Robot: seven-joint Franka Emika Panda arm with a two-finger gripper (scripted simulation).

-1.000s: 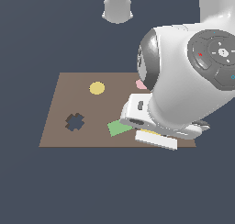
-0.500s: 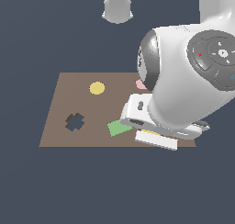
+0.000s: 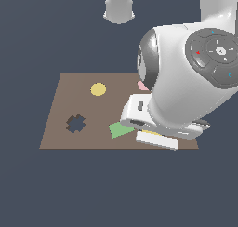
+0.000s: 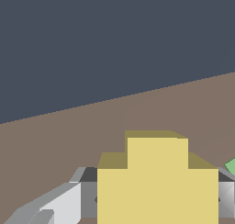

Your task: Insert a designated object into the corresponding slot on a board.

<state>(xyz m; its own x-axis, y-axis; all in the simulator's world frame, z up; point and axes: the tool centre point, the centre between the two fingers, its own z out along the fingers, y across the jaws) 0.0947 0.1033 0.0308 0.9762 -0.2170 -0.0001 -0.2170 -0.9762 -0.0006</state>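
Note:
In the wrist view the yellow cross-shaped block (image 4: 156,172) sits between my gripper's (image 4: 156,198) two fingers, with a grey finger (image 4: 59,202) against each side. The gripper is shut on it, low over the brown board (image 4: 69,136). In the exterior view the board (image 3: 65,110) lies flat, with the dark cross-shaped slot (image 3: 75,123) near the board's left edge. My arm covers the board's right part and hides most of the cross there.
A yellow round disc (image 3: 98,89) lies on the board behind the slot. A green rectangle (image 3: 120,129) lies beside my hand and shows in the wrist view (image 4: 231,166). A pink piece (image 3: 142,86) peeks out behind the arm. The robot's base (image 3: 119,5) stands beyond the board.

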